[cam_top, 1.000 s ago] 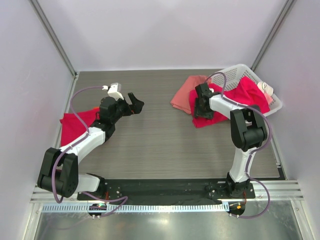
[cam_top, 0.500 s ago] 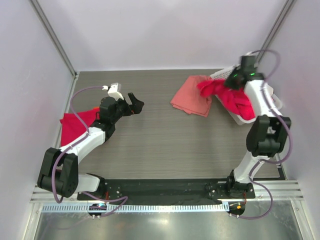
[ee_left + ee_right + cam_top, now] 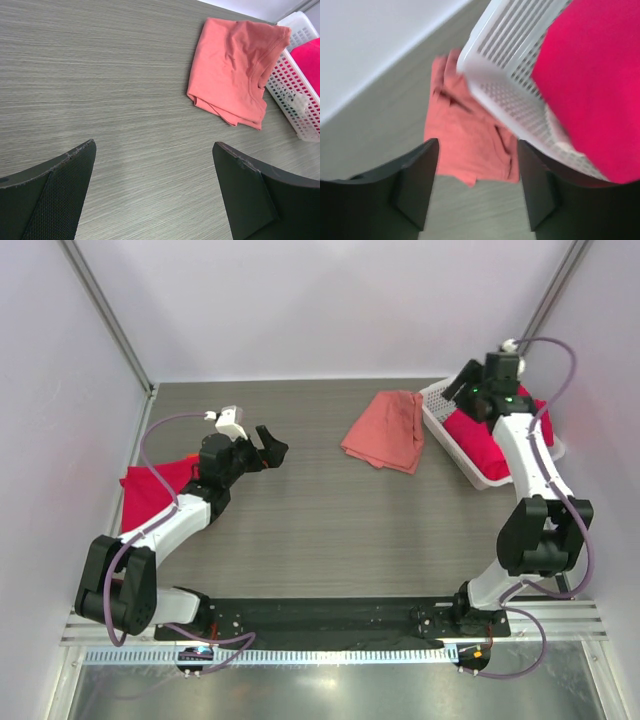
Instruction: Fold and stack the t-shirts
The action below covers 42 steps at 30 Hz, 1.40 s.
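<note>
A salmon-pink t-shirt [image 3: 385, 430] lies folded on the table at the back middle, next to the white basket [image 3: 436, 412]. It also shows in the left wrist view [image 3: 232, 70] and the right wrist view [image 3: 465, 145]. A crimson-red t-shirt [image 3: 492, 432] lies inside the basket [image 3: 510, 75] and shows in the right wrist view [image 3: 595, 85]. Another red t-shirt [image 3: 150, 488] lies at the left edge, partly under the left arm. My right gripper [image 3: 460, 388] [image 3: 477, 145] is open and empty above the basket's left rim. My left gripper [image 3: 270, 445] [image 3: 155, 147] is open and empty over bare table.
The basket [image 3: 300, 95] stands at the back right against the right wall. Walls and metal posts close in the left, back and right sides. Bare wood-grain table [image 3: 320, 510] lies between the two arms.
My right gripper lifted the red t-shirt off the table beside the pink one, carried it up and right, and let go; the shirt now lies in the basket. The left arm has not moved.
</note>
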Each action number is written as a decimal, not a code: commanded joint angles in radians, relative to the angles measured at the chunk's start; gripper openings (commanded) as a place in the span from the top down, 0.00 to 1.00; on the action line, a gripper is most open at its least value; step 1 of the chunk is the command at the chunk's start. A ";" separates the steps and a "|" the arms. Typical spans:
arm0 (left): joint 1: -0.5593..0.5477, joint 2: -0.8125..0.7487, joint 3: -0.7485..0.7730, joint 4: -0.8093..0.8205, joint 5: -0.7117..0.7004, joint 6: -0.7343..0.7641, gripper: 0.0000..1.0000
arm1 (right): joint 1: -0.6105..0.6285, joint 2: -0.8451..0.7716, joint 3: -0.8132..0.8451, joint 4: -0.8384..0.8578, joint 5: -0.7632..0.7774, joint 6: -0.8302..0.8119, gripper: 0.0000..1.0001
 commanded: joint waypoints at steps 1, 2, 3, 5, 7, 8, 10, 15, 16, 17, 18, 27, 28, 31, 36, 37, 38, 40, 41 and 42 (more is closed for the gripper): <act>0.003 0.004 0.039 0.020 0.017 0.017 0.00 | 0.080 -0.036 -0.058 0.087 0.007 -0.088 0.38; 0.003 0.003 0.039 0.019 0.017 0.017 0.00 | 0.091 -0.007 -0.067 0.092 0.007 -0.088 0.42; 0.003 0.001 0.039 0.017 0.015 0.019 0.00 | 0.118 0.010 -0.068 0.098 0.008 -0.090 0.45; 0.003 -0.002 0.037 0.014 0.012 0.019 0.01 | 0.161 0.068 -0.076 0.107 0.008 -0.097 0.52; 0.003 0.000 0.037 0.012 0.010 0.022 0.00 | 0.189 0.105 -0.082 0.108 0.025 -0.100 0.53; 0.003 0.000 0.039 0.012 0.010 0.022 0.00 | 0.209 0.122 -0.087 0.108 0.036 -0.105 0.53; 0.003 0.004 0.040 0.012 0.012 0.020 0.00 | 0.223 0.172 -0.085 0.108 0.071 -0.113 0.53; 0.003 0.004 0.040 0.012 0.012 0.019 0.00 | 0.252 0.298 -0.084 0.118 0.143 -0.123 0.53; 0.003 0.004 0.040 0.014 0.012 0.019 0.00 | 0.254 0.312 -0.088 0.115 0.142 -0.123 0.52; 0.003 0.004 0.039 0.014 0.010 0.019 0.01 | 0.255 0.320 -0.093 0.116 0.145 -0.123 0.51; 0.003 0.003 0.039 0.014 0.012 0.019 0.00 | 0.258 0.324 -0.099 0.115 0.146 -0.119 0.50; 0.003 0.000 0.034 0.019 0.012 0.017 0.00 | 0.266 0.314 -0.147 0.113 0.243 -0.111 0.42; 0.003 0.000 0.033 0.019 0.010 0.017 0.01 | 0.266 0.311 -0.151 0.115 0.249 -0.111 0.42; 0.003 -0.002 0.031 0.020 0.012 0.017 0.00 | 0.269 0.320 -0.147 0.116 0.232 -0.108 0.46; 0.003 0.000 0.033 0.022 0.012 0.014 0.00 | 0.278 0.341 -0.125 0.125 0.174 -0.122 0.83; 0.003 0.000 0.033 0.022 0.012 0.016 0.00 | 0.286 0.328 -0.136 0.137 0.172 -0.128 0.88; 0.003 0.000 0.033 0.022 0.010 0.016 0.00 | 0.295 0.315 -0.141 0.145 0.172 -0.133 0.90; 0.003 0.000 0.033 0.022 0.009 0.014 0.00 | 0.332 0.265 -0.153 0.153 0.191 -0.146 0.92; 0.003 0.000 0.033 0.022 0.009 0.016 0.00 | 0.349 0.246 -0.156 0.153 0.203 -0.152 0.92; 0.003 -0.002 0.033 0.022 0.009 0.016 0.00 | 0.390 0.223 -0.159 0.150 0.215 -0.162 0.92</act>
